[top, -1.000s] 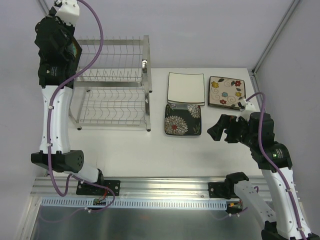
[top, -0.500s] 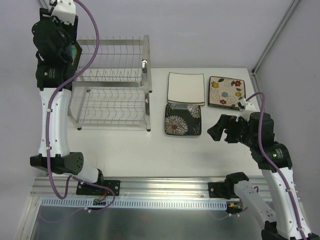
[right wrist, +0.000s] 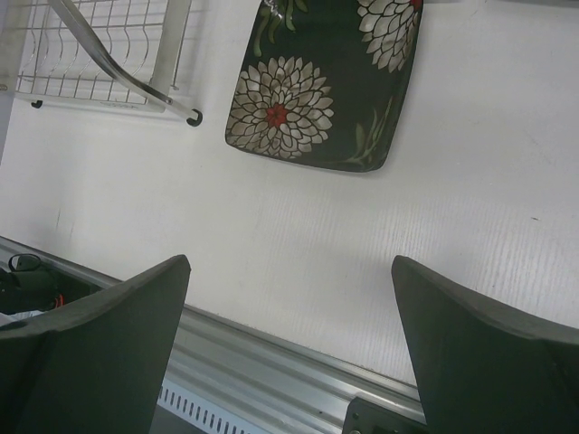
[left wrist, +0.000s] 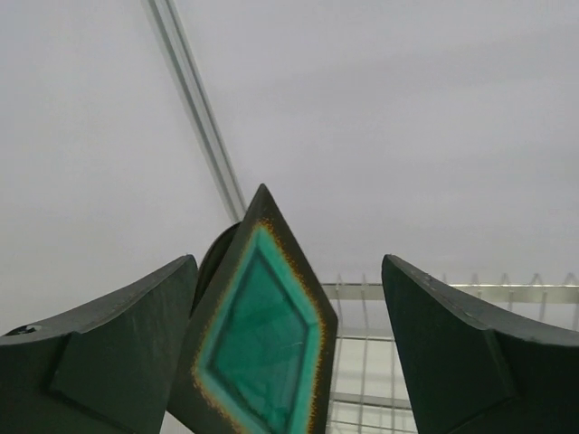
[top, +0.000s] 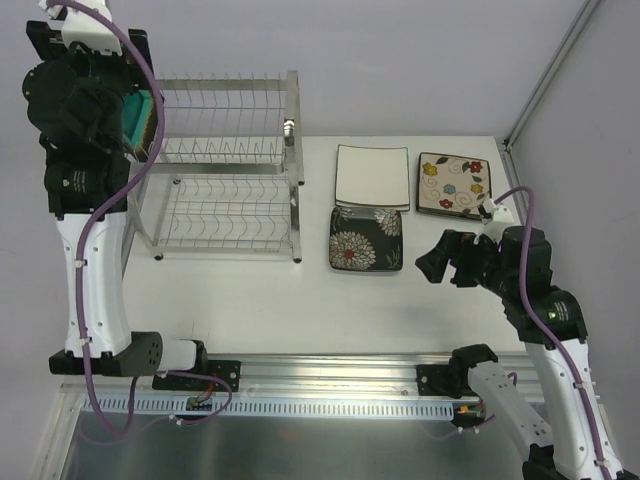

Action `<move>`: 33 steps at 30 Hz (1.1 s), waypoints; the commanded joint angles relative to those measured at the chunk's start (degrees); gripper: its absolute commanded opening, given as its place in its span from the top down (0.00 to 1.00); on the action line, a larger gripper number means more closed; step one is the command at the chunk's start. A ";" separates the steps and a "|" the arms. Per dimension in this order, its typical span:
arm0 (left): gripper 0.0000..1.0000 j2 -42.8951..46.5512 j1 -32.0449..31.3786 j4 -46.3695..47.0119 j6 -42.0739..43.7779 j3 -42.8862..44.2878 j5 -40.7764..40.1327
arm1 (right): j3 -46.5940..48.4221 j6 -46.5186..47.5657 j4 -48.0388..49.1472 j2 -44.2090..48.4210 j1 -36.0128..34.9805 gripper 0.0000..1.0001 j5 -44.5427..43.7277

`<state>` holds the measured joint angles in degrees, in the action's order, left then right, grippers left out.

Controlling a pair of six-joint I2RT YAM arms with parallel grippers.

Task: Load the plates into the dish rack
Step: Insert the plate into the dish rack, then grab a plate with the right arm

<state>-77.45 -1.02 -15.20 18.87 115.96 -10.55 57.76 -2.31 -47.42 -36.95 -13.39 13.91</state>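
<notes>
**Up high: the teal-centred dark square plate (top: 141, 120) by the left end effector (left wrist: 289, 362)**

The left end effector has let go of the plate, which stands corner-up between its wide-set fingers. It is raised at the left end of the two-tier silver wire dish rack (top: 293, 130), level with the top tier.

The right end effector (top: 433, 262) hovers over the white table (top: 300, 300), jaws wide apart, just beside the black square plate with white chrysanthemums (top: 366, 238).

That plate lies flat right of the rack. The plain white square plate (top: 372, 175) is just behind it, and the cream square plate with coloured flowers (top: 452, 184) lies further right.
</notes>
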 commanded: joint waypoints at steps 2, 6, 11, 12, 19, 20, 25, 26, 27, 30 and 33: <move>0.13 5.81 0.66 2.81 -9.63 -3.01 4.74 | 2.89 0.72 -0.13 0.56 -0.41 0.00 -0.38; 0.03 13.28 0.58 2.72 -17.89 -10.99 8.25 | 2.80 -0.07 0.04 0.21 -0.41 0.00 0.24; 0.01 22.24 0.58 2.02 -24.84 -21.37 13.96 | 2.89 -1.65 0.66 -1.19 -0.41 0.01 0.68; 0.01 25.56 0.66 1.76 -26.68 -24.87 14.58 | 3.06 -1.82 0.66 -1.54 -0.32 0.00 0.85; 0.01 39.55 0.58 -3.16 -35.74 -40.71 21.35 | 2.98 -4.81 0.75 -4.53 -0.41 0.00 1.56; 0.01 42.27 0.66 -3.60 -37.40 -42.64 23.01 | 2.71 -4.99 0.84 -5.06 -0.32 0.01 1.56; 0.01 50.37 0.14 -6.50 -44.35 -58.28 27.33 | -0.36 -7.88 4.43 -7.69 -0.41 0.01 1.29; 0.01 52.82 0.14 -6.77 -46.19 -60.31 27.86 | -1.67 -8.41 5.05 -8.40 -0.32 0.00 1.55; 0.01 53.97 0.14 -7.03 -46.90 -63.98 28.90 | -2.38 -8.94 6.36 -9.45 -0.41 0.00 1.64; 0.01 57.41 -0.04 -8.96 -47.79 -69.02 29.44 | -5.63 -11.57 9.35 -10.95 -0.32 0.02 0.33; 0.01 58.90 -1.00 -10.29 -48.31 -72.97 29.44 | -8.88 -15.17 12.25 -13.49 -0.06 0.04 -2.48</move>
<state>-20.14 -1.19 -25.65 -26.28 44.91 16.40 50.85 -12.56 -40.21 -48.99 -13.43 13.69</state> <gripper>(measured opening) 0.990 0.974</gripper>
